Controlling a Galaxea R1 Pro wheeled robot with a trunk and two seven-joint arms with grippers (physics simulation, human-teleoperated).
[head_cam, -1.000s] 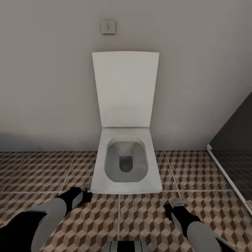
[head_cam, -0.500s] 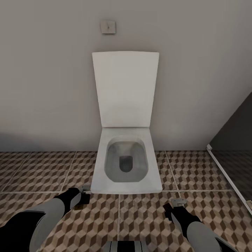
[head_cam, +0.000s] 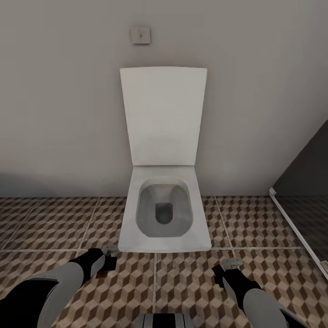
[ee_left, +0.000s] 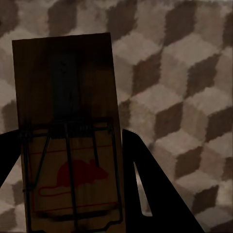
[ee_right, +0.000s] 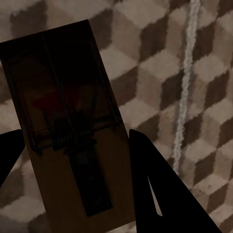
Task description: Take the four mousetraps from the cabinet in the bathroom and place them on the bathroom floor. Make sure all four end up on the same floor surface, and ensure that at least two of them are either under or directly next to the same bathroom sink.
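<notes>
A mousetrap [ee_left: 68, 131], a tan board with dark wire and a red mouse print, sits between the dark fingers [ee_left: 150, 189] of my left gripper [head_cam: 108, 253], which is shut on it. My right gripper [head_cam: 230, 264] is shut on a second mousetrap [ee_right: 68, 141], gripped between its fingers [ee_right: 150, 184]. Both grippers hang low over the cube-patterned bathroom floor [head_cam: 182, 282], the left one by the toilet's front left corner and the right one off its front right corner. The cabinet and the bathroom sink are out of view.
A white wall-hung toilet [head_cam: 200, 237] with its lid up stands straight ahead against a grey wall, with a flush plate [head_cam: 140, 35] above it. A dark glass partition with a white floor rail [head_cam: 296, 228] runs along the right.
My left arm has drawn back and down a little in the head view, still holding its mousetrap. The right arm and the view have stayed put.
</notes>
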